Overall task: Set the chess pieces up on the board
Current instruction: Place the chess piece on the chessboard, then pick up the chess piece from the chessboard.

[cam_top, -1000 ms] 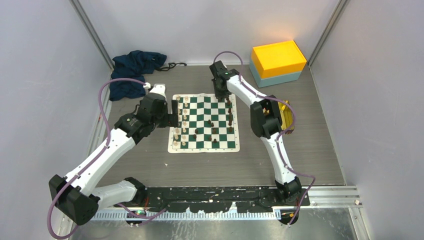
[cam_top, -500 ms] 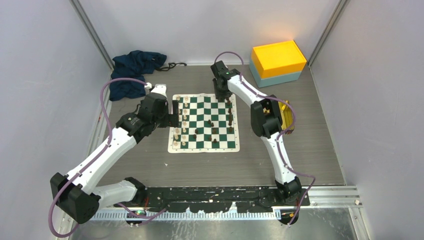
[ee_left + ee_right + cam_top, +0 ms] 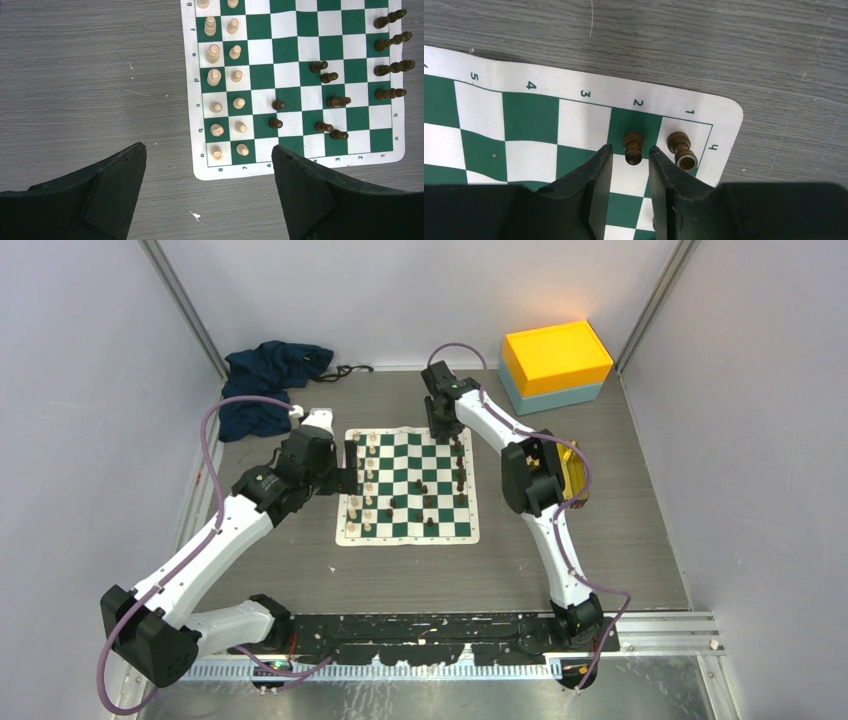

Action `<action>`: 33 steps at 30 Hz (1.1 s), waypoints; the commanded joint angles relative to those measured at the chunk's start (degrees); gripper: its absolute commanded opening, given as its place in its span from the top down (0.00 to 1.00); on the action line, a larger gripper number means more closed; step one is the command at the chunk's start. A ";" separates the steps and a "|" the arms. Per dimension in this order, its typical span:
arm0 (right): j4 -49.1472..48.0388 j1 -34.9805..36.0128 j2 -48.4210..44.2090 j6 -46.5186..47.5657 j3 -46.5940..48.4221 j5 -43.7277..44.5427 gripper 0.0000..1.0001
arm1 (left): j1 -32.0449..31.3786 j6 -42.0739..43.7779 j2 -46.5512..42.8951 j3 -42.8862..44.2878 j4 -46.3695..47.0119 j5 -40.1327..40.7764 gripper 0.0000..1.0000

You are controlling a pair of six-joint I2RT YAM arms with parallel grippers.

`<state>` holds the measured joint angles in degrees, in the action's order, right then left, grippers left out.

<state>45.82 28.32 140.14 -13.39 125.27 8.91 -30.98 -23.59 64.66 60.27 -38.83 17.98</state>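
Note:
The board (image 3: 405,537) lies flat at the table's middle. Cream-white pieces (image 3: 225,80) stand in two columns along its left side. Dark pieces (image 3: 390,50) stand along the right side, and several more (image 3: 325,100) are scattered mid-board. My right gripper (image 3: 445,432) is low over the far right corner. In the right wrist view its jaws (image 3: 630,148) stand a little apart, either side of a dark pawn (image 3: 633,145) upright on its square, with a small gap each side. A dark rook (image 3: 681,148) stands beside it. My left gripper (image 3: 207,150) is wide open and empty by the board's left edge.
An orange and teal box (image 3: 556,365) stands at the back right. A dark blue cloth (image 3: 270,380) lies at the back left. A gold tray (image 3: 570,470) shows partly behind my right arm. The cell walls close in on both sides.

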 commanded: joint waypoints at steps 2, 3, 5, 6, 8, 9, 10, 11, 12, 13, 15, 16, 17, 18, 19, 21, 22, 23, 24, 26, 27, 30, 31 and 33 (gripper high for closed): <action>-1.58 1.61 -8.18 1.97 1.49 0.61 0.61 | 0.31 0.06 -0.85 0.13 1.72 0.57 0.04; -1.80 2.03 -9.12 2.27 0.49 0.81 0.61 | 0.31 0.04 -0.93 0.13 1.73 0.57 0.04; -2.36 2.92 -11.07 2.87 -1.44 1.29 0.61 | 0.31 0.00 -0.94 0.09 1.69 0.57 0.03; -2.66 3.46 -12.16 3.11 -2.67 1.55 0.61 | 0.31 -0.04 -1.01 0.00 1.72 0.52 0.03; -2.88 4.35 -14.05 3.36 -5.06 1.79 0.61 | 0.31 -0.13 -1.03 -0.12 1.81 0.40 0.03; -3.07 4.75 -15.32 3.41 -6.27 1.81 0.61 | 0.31 -0.21 -1.03 -0.15 1.75 0.33 0.03; -3.29 5.17 -16.24 3.33 -7.52 1.71 0.61 | 0.31 -0.22 -1.03 -0.09 1.78 0.28 0.03; -3.43 5.63 -17.24 3.34 -8.97 1.58 0.61 | 0.31 -0.22 -1.02 -0.07 1.76 0.26 0.04; -3.58 6.10 -18.14 3.29 -10.38 1.25 0.61 | 0.31 -0.22 -1.10 -0.08 1.83 0.28 0.04; -3.69 6.55 -19.07 3.16 -11.84 0.83 0.61 | 0.31 -0.22 -1.12 -0.07 1.91 0.30 0.04; -4.08 7.62 -20.76 2.91 -14.89 -0.28 0.61 | 0.31 -0.22 -1.20 -0.09 1.86 0.30 0.04; -4.54 8.19 -21.73 2.85 -16.59 -0.87 0.61 | 0.31 -0.22 -1.27 -0.11 1.85 0.30 0.04; -4.92 8.80 -22.55 2.93 -18.23 -1.39 0.61 | 0.31 -0.22 -1.29 -0.18 1.87 0.24 0.04; -5.22 9.48 -23.23 3.01 -19.61 -2.01 0.61 | 0.31 -0.27 -1.34 -0.29 1.90 0.15 0.04; -5.36 10.14 -23.86 3.10 -20.89 -2.51 0.61 | 0.35 -0.30 -1.34 -0.36 1.87 0.11 0.04; -5.96 11.18 -24.73 3.26 -23.18 -3.28 0.61 | 0.35 -0.40 -1.52 -0.44 1.84 -0.04 0.04; -6.46 11.73 -25.13 3.21 -24.22 -3.53 0.61 | 0.31 -0.47 -1.55 -0.46 1.91 -0.05 0.04; -6.90 11.96 -25.43 3.21 -25.15 -3.77 0.61 | 0.31 -0.53 -1.63 -0.53 1.86 -0.05 0.04; -7.30 12.22 -25.73 3.06 -25.99 -3.90 0.61 | 0.31 -0.57 -1.64 -0.51 1.86 -0.09 0.04; -7.82 12.30 -26.04 2.66 -27.08 -4.51 0.61 | 0.31 -0.66 -1.65 -0.50 1.84 -0.13 0.04; -7.99 12.36 -26.09 2.53 -27.48 -4.73 0.61 | 0.31 -0.74 -1.80 -0.53 1.76 -0.21 0.04; -8.33 12.41 -25.89 2.45 -28.14 -5.64 0.61 | 0.31 -0.84 -2.13 -0.62 1.60 -0.22 0.04; -8.44 12.41 -25.79 2.40 -28.29 -5.92 0.61 | 0.31 -0.88 -2.19 -0.65 1.60 -0.22 0.04; -8.84 12.38 -25.67 2.39 -28.65 -6.32 0.61 | 0.31 -0.93 -2.35 -0.60 1.46 -0.14 0.04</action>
<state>40.14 40.97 118.85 -10.87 96.79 4.14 -30.98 -23.86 64.34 59.64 -38.79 17.91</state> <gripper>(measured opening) 0.392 0.965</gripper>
